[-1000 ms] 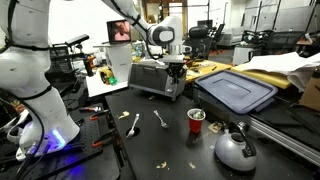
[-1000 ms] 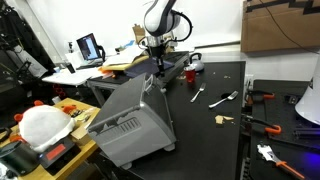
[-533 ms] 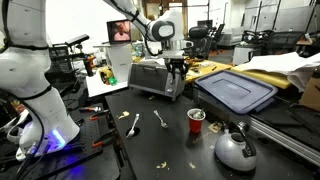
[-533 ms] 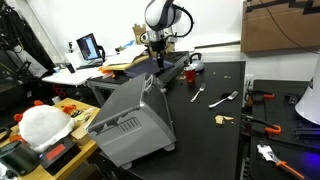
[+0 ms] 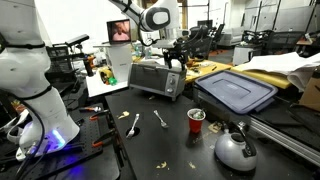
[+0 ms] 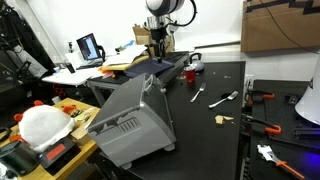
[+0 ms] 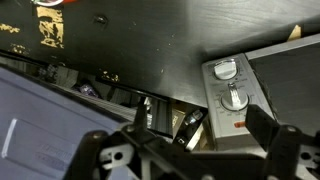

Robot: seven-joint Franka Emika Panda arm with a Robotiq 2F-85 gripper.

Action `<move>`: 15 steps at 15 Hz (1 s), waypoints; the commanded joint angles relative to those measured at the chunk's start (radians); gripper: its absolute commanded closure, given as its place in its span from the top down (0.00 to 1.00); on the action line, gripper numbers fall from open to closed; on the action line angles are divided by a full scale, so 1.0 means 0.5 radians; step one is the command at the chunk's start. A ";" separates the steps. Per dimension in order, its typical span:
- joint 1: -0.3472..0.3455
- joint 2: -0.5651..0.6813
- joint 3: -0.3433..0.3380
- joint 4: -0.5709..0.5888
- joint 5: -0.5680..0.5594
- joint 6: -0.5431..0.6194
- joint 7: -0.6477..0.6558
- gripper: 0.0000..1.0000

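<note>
1. Toaster oven (image 5: 155, 77): a silver, box-shaped appliance with a dark glass door. It stands on the black table (image 5: 150, 150), toward the back edge, with the monitor (image 5: 119, 31) behind it. In an exterior view it fills the foreground, seen from its vented side (image 6: 135, 115).
2. In the wrist view its silver control panel (image 7: 232, 95) lies below the camera, carrying two round knobs (image 7: 228, 70), one above the other, with the dark door beside them.
3. Gripper (image 5: 175, 57): it hangs in the air above the oven's control end with its jaws spread wide, gripping nothing. The wrist view shows the two fingers (image 7: 100, 150) far apart at the lower edge.
4. Change from a second ago: the gripper was then lower, down at the oven's upper edge, with its jaws nearly together. It has since risen clear and opened fully (image 6: 158, 42). The oven has not shifted.
5. Surroundings: red cup (image 5: 196, 120), spoon (image 5: 134, 124) and fork (image 5: 160, 119) lie on the table in front of the oven, well apart from it.
</note>
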 commanded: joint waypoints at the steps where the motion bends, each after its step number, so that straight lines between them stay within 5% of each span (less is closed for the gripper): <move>1: 0.079 -0.141 -0.019 -0.050 -0.049 -0.103 0.302 1.00; 10: 0.185 -0.185 -0.007 -0.009 -0.024 -0.352 0.763 1.00; 15: 0.169 -0.225 -0.001 -0.030 0.010 -0.447 0.663 1.00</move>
